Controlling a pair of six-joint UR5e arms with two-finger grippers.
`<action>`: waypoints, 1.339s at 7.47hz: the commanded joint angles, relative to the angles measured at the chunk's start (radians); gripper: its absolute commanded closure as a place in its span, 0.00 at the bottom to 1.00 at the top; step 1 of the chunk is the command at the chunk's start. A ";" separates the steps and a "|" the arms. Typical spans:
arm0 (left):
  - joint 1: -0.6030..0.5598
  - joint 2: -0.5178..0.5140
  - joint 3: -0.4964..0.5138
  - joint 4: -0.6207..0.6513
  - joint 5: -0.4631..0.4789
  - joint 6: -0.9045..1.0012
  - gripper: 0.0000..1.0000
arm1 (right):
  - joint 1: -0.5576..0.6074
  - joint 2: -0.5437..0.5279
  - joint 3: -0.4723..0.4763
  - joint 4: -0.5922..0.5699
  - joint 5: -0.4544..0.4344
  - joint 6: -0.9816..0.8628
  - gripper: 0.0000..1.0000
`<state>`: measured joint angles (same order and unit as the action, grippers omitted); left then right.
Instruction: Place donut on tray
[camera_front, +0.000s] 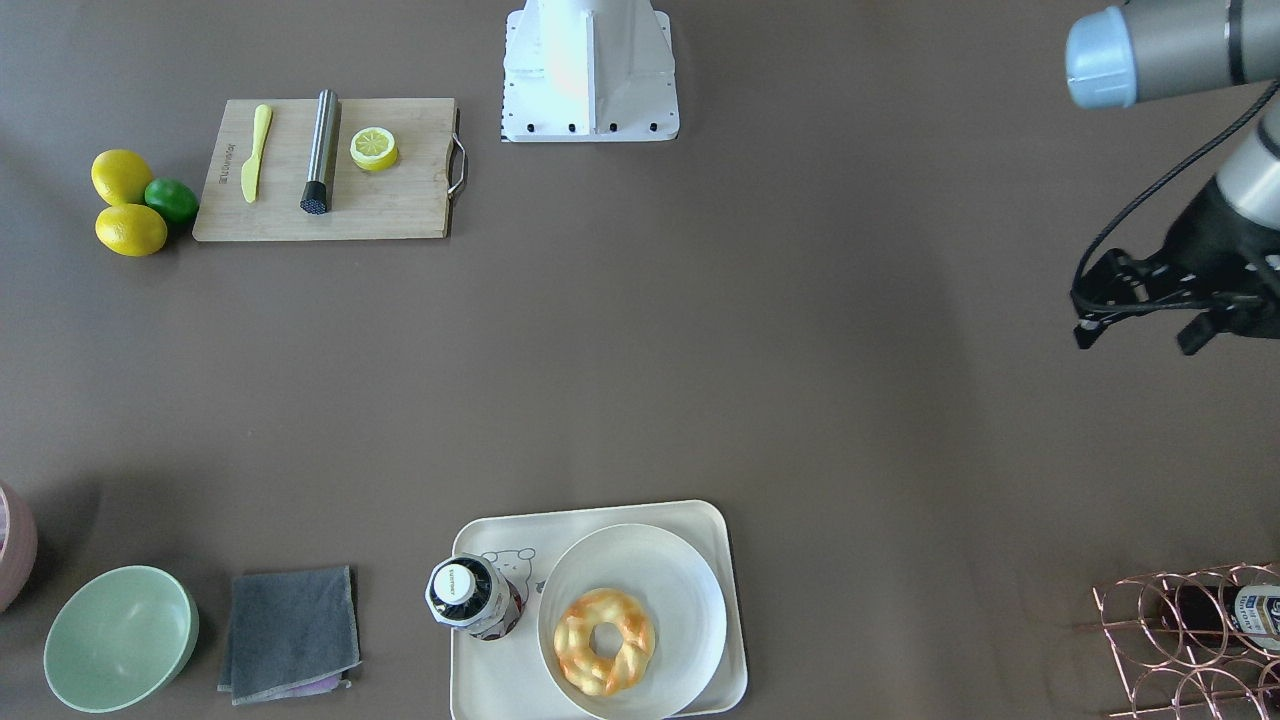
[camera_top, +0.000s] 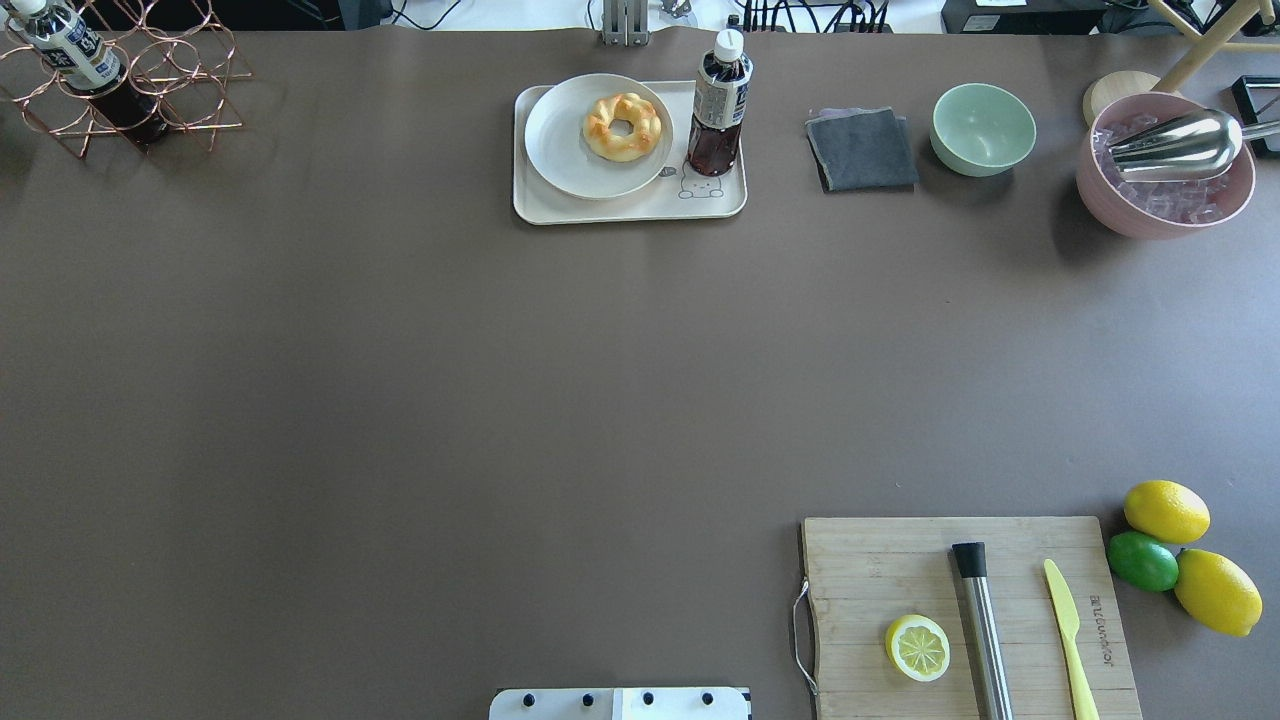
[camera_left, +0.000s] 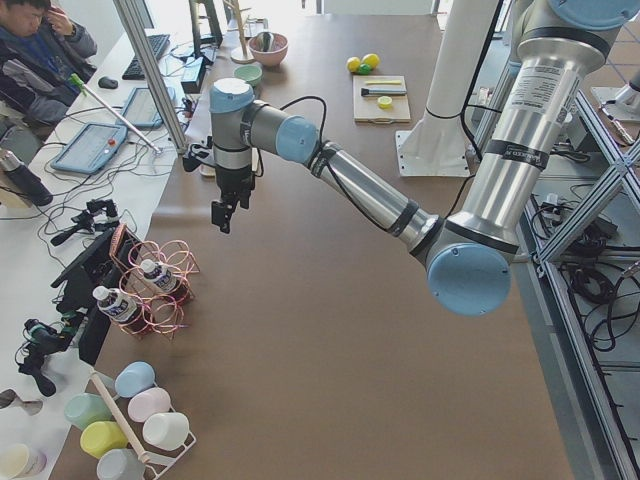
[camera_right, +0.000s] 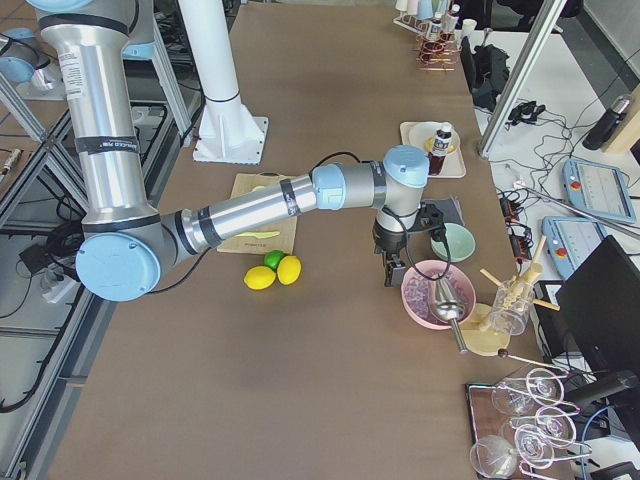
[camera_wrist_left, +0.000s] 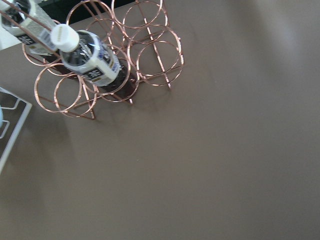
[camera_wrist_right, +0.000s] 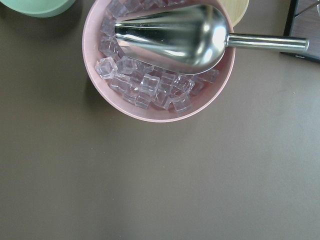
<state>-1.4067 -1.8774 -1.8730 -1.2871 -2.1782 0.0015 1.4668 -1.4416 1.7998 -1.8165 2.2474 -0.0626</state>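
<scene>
The braided golden donut (camera_front: 604, 640) lies on a round white plate (camera_front: 650, 565) that sits on the cream tray (camera_front: 480, 690) with the bear print. The overhead view shows the same donut (camera_top: 622, 126), plate (camera_top: 560, 150) and tray (camera_top: 640, 208) at the table's far edge. My left gripper (camera_front: 1135, 340) hangs open and empty above bare table, well away from the tray, near the wire rack (camera_left: 150, 280). My right gripper (camera_right: 390, 270) shows only in the exterior right view, above the table beside the pink ice bowl (camera_right: 437, 295). I cannot tell whether it is open or shut.
A dark bottle (camera_top: 718, 110) stands on the tray beside the plate. A grey cloth (camera_top: 862, 150), green bowl (camera_top: 983, 128) and ice bowl with metal scoop (camera_top: 1165, 165) line the far edge. A cutting board (camera_top: 900, 560) holds a lemon half (camera_top: 917, 647); lemons and a lime (camera_top: 1143, 560) lie beside it.
</scene>
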 joint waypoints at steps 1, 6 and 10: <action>-0.098 0.123 0.006 0.025 -0.003 0.298 0.03 | 0.067 -0.026 -0.016 0.006 0.035 -0.060 0.00; -0.167 0.268 0.003 -0.008 -0.107 0.315 0.02 | 0.072 -0.091 -0.007 0.102 0.064 -0.049 0.00; -0.167 0.309 -0.012 -0.117 -0.098 0.264 0.02 | 0.072 -0.091 -0.007 0.103 0.067 -0.048 0.00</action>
<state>-1.5745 -1.6004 -1.8850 -1.3222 -2.2783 0.2779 1.5394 -1.5347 1.7945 -1.7144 2.3139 -0.1113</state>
